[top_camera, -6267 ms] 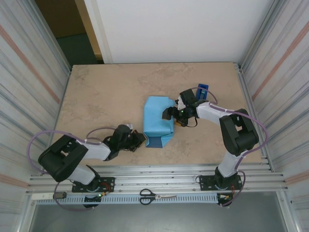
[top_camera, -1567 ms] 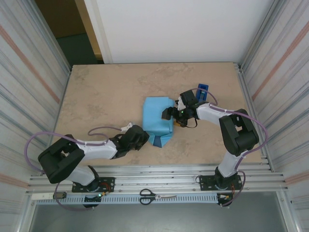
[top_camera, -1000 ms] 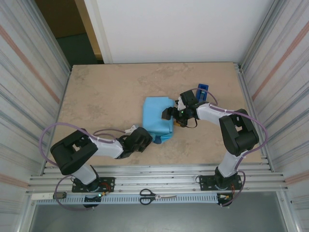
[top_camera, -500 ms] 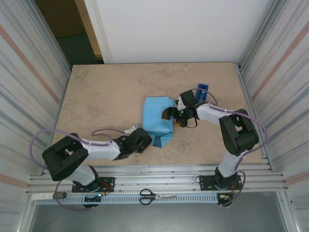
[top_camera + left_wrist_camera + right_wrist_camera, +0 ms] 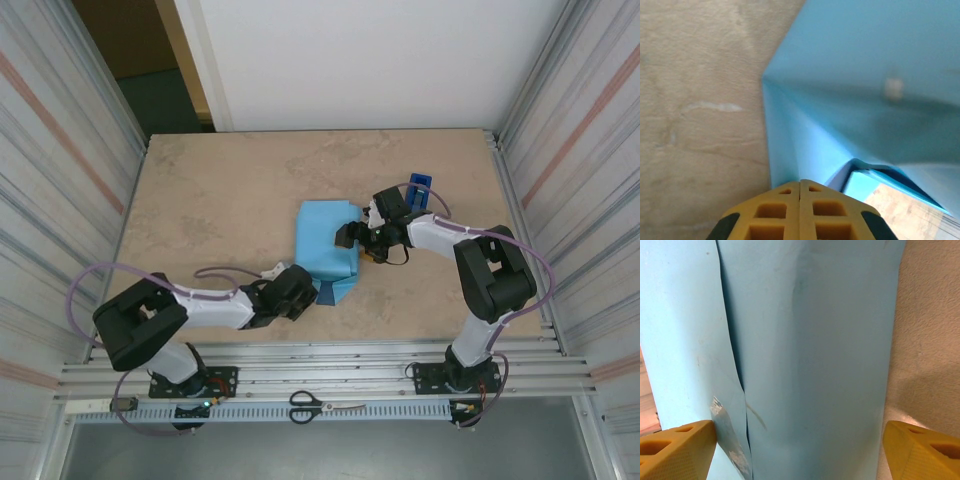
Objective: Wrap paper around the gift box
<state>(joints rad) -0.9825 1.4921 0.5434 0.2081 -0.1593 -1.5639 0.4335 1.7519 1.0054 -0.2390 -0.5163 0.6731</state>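
The paper (image 5: 325,240), light blue side out, lies folded round a block shape at mid-table; the gift box is hidden inside it. My left gripper (image 5: 308,292) is shut, its yellow tips (image 5: 800,184) pressed against the folded flap (image 5: 790,135) at the parcel's near end, where a small opening (image 5: 865,182) remains. My right gripper (image 5: 358,243) stands open wide at the parcel's right side. In the right wrist view the paper (image 5: 805,340) spans the gap between its fingers (image 5: 677,447), and a seam with a strip of tape (image 5: 722,415) runs near the left one.
A dark-blue tape dispenser (image 5: 420,186) stands just behind the right gripper. Scissors (image 5: 320,405) lie on the rail in front of the arm bases. Corrugated metal walls close in both sides of the table (image 5: 220,190).
The left gripper has pushed right and in against the parcel's near end, and the open flap there has folded into a point. The right arm has stayed put.
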